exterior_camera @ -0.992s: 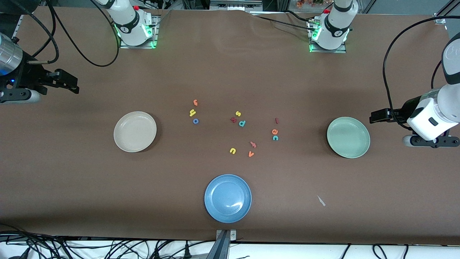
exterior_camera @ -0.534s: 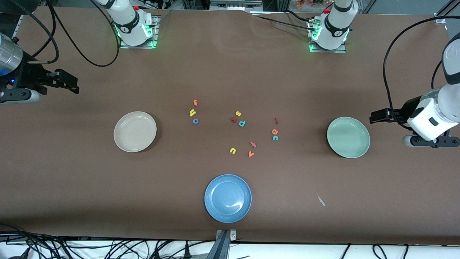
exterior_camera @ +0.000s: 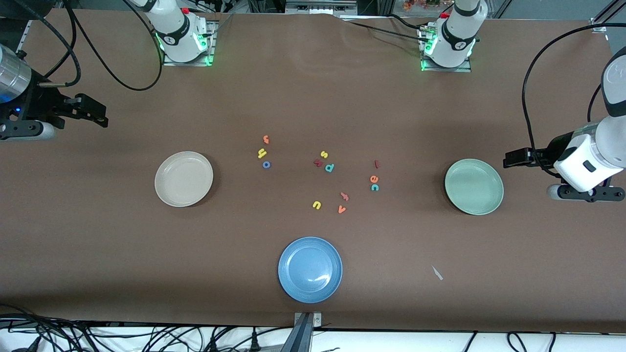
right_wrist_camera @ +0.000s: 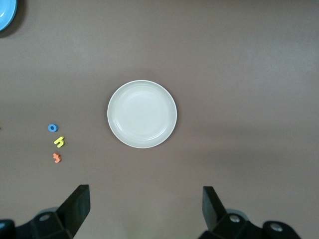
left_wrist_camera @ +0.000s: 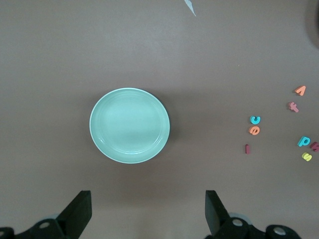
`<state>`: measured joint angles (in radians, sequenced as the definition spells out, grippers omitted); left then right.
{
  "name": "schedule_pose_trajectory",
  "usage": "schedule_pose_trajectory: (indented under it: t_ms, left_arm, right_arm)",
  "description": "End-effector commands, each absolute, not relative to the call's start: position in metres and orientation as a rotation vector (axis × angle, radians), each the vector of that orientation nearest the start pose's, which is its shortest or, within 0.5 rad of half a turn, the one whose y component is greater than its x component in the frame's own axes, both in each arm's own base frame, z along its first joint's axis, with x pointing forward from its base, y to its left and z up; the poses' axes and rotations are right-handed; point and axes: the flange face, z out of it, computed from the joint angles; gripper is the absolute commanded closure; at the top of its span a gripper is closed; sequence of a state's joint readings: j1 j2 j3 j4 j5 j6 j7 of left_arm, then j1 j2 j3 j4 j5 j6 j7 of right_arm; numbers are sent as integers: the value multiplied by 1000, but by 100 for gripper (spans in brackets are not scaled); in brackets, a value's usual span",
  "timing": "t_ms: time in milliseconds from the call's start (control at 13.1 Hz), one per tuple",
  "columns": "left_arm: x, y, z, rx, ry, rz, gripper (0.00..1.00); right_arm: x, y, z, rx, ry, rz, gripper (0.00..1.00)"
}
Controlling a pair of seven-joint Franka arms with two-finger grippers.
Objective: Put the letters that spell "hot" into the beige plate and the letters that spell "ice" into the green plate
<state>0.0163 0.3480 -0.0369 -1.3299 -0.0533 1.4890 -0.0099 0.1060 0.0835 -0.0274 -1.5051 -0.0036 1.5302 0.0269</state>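
A: Where are the hands?

B: Both wait at the counter's ends with fingers spread wide and nothing in them. The right hand (exterior_camera: 100,113) is up over the right arm's end, the left hand (exterior_camera: 511,159) over the left arm's end, just beside the green plate (exterior_camera: 474,186).

A: And the letters?

B: All out on the middle of the counter. The orange t (exterior_camera: 265,139), yellow h (exterior_camera: 262,153) and blue o (exterior_camera: 266,165) run in a short line, one nearer the front camera than the next, between the centre and the beige plate (exterior_camera: 184,178). The red i (exterior_camera: 376,164), orange e (exterior_camera: 374,179) and teal c (exterior_camera: 374,187) make a like line toward the green plate.

A: So which arm takes which?

B: I'd judge right for "hot", left for "ice"; each trio lies inward past that arm's own plate. The i's long axis runs front to back.

A: Room?

B: Each trio is tight, neighbours close but with gaps between them. The yellow s (exterior_camera: 324,154) and teal p (exterior_camera: 329,167) sit close together
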Motion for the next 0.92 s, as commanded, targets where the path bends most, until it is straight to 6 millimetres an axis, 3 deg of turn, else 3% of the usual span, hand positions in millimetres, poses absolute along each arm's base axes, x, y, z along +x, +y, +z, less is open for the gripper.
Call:
schedule_pose_trajectory:
  t_ms: [0, 840]
  left_arm:
    - [642, -13, 523, -3209, 48, 293, 0]
    - [642, -12, 523, -3209, 78, 292, 0]
  right_arm:
    - [576, 46, 608, -3141, -80, 84, 0]
    - [576, 39, 611, -3156, 0, 74, 0]
